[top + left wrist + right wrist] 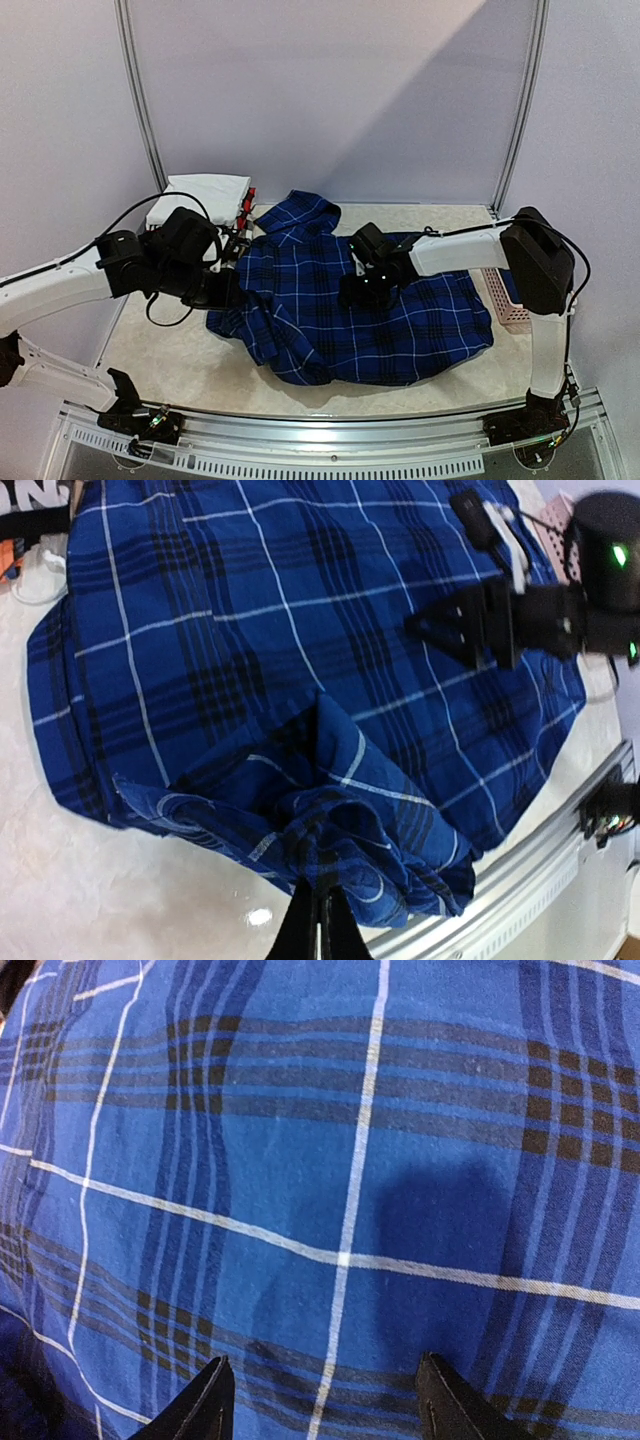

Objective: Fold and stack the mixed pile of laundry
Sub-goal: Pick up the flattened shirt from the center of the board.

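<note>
plaid shirt (420, 325): spread open across the table (170, 365), bunched at its left edge | left gripper (317, 900): clenched on that bunched edge | right gripper (323, 1365): jaws apart, over shirt's middle, grasping nothing

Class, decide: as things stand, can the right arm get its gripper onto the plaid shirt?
Probably yes: the right gripper hangs open close over the flat middle of the plaid shirt, with nothing between them.

Soft, even light; diagonal shade dims the back wall (250, 100) toward two o'clock; the tabletop (120, 880) glints at six.
</note>
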Robot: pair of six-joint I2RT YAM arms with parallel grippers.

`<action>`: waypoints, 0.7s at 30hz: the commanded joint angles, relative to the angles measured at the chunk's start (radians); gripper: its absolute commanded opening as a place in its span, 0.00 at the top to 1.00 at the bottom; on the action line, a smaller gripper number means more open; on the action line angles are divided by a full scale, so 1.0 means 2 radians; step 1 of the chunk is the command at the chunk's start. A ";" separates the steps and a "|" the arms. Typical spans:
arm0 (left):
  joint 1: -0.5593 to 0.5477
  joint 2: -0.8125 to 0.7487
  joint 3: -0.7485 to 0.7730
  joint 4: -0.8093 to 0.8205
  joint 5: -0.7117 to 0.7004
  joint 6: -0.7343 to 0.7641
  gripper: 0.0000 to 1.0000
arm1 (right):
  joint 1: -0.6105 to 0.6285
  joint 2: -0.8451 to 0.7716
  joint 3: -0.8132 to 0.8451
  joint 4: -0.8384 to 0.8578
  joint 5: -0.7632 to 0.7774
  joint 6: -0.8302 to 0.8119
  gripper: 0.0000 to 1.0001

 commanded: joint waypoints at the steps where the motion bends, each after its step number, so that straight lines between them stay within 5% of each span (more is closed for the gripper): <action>1: 0.040 0.039 0.037 0.060 0.045 0.015 1.00 | -0.002 -0.017 0.016 -0.041 0.046 -0.012 0.37; 10: 0.042 -0.024 0.110 -0.025 0.075 0.020 1.00 | -0.001 -0.090 -0.031 -0.036 0.051 -0.026 0.37; 16: 0.026 -0.114 0.100 -0.059 0.119 -0.022 1.00 | 0.009 -0.104 -0.045 -0.007 -0.043 -0.052 0.39; 21: -0.038 -0.179 0.074 -0.060 0.103 -0.068 1.00 | 0.049 -0.104 -0.020 0.009 -0.142 -0.107 0.41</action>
